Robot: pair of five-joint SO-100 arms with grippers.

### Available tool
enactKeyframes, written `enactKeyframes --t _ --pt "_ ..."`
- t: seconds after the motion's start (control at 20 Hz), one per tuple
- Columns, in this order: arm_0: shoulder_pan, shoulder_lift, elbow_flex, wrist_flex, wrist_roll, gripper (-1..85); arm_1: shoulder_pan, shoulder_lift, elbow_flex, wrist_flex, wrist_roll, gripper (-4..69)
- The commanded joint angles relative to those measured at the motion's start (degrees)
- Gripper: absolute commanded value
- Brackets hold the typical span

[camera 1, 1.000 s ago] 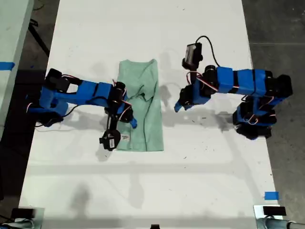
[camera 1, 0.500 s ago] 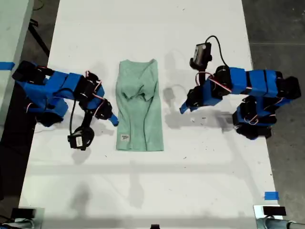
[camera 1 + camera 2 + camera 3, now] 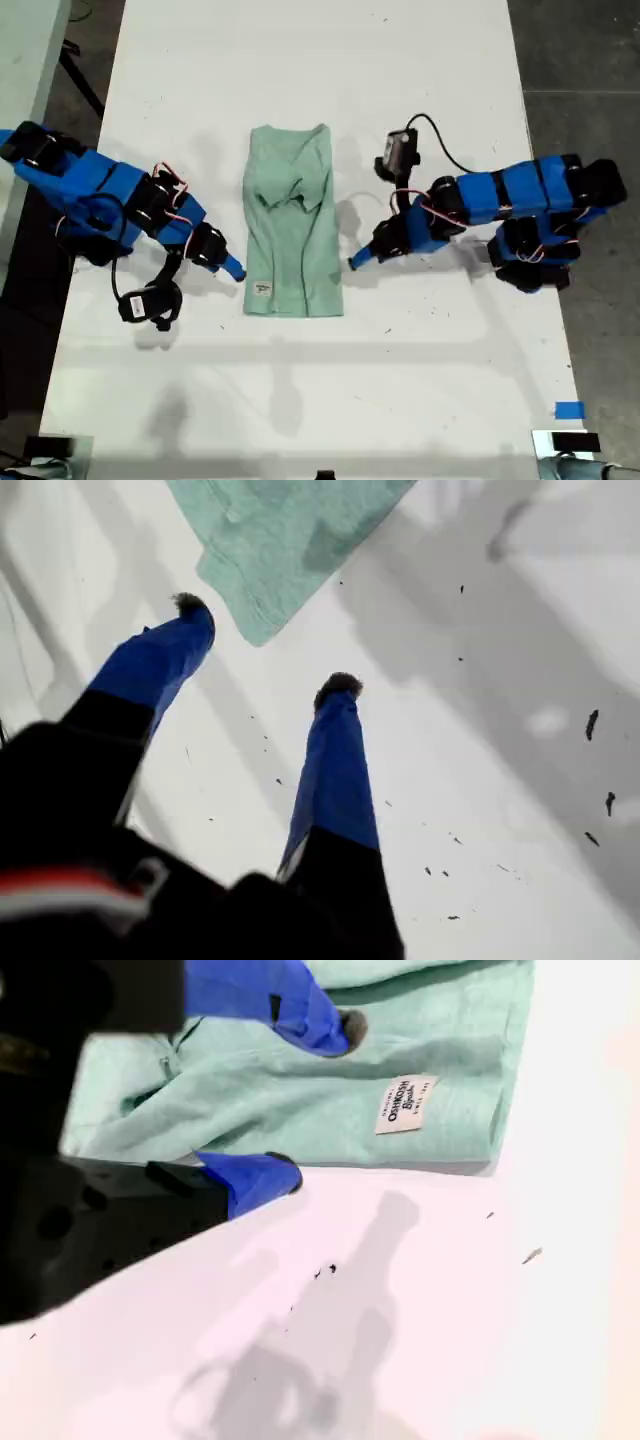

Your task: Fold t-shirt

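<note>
- as the t-shirt [image 3: 293,228] lies folded into a narrow strip on the white table [image 3: 330,400], its long axis runs up and down the exterior view, between the two arms.
- my second gripper [image 3: 232,269] sits at the exterior view's left, just beside the strip's lower edge near the sewn label [image 3: 402,1105]; its jaws are spread, one blue tip over the cloth, the other on bare table, nothing held.
- my first gripper [image 3: 357,261] sits at the exterior view's right, near the strip's lower corner but apart from it; its jaws are spread and empty, the corner lying just ahead of the fingertips [image 3: 340,685].
- judgement: both grippers flank the lower end; the second is the nearer, so a lengthwise fold probably begins at that end.
</note>
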Motion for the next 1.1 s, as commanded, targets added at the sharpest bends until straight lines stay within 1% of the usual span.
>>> enactKeyframes --t 0.0,0.1,0.4,0.6,0.85,0.95,1.0,1.05 --pt "0.9 -3.2 -1.2 -7.3 0.9 22.8 -1.6 -4.5 -4.7 -4.7 1.6 26.6" --pt "0.6 -6.9 -1.6 -11.2 1.4 22.8 -2.3 -9.8 -7.2 -6.5 2.7 27.4" --pt "0.4 -13.0 -2.6 -15.2 2.4 23.2 -3.3 -26.0 -22.9 -1.8 3.6 29.9" --pt "1.4 -17.8 -2.4 -20.7 2.3 23.2 -3.7 -32.6 -29.6 0.3 3.4 30.1" --pt "2.6 -24.8 -3.2 -26.2 1.0 23.2 -5.2 -38.1 -33.0 -0.1 4.7 29.6" --pt "2.5 -28.7 -3.8 -27.2 0.0 22.6 -5.8 -42.4 -35.8 -0.5 5.2 29.2" --pt "2.2 -30.7 -4.2 -27.2 -0.7 21.5 -6.0 -44.6 -37.1 -1.1 5.3 28.2" --pt "2.2 -31.6 -4.3 -27.3 -1.4 18.1 -6.2 -46.7 -38.1 -1.6 6.0 24.8"
